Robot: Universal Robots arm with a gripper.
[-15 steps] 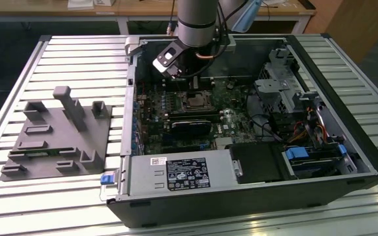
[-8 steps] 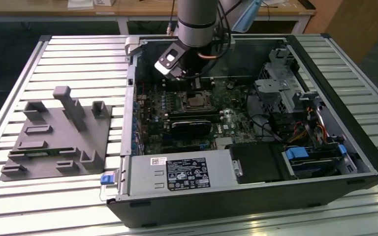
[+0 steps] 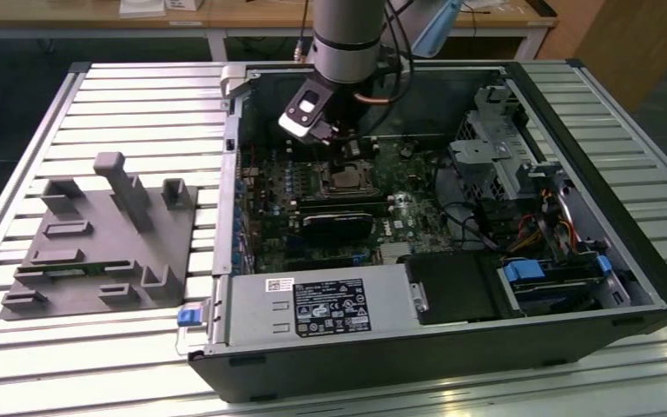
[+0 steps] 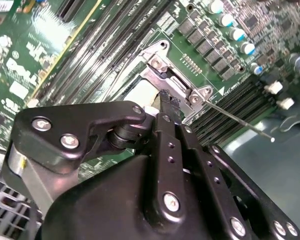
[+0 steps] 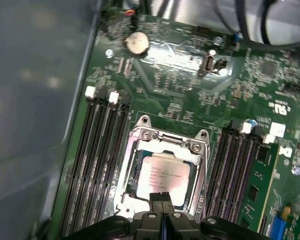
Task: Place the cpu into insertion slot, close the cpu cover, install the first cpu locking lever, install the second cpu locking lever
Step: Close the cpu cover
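Cpu already seated, so you are likely at the lever stage. Nearest, your gripper has its fingers pinched together on nothing, tip at the edge of the slot. Beyond, the pale silver square lies flat under the lowered cover. A thin lever juts free; hooking it calls for precise aim.

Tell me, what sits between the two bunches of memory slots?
The insertion slot, holding the cpu under its cpu cover, lies between the memory slots, seen in the first wrist view.
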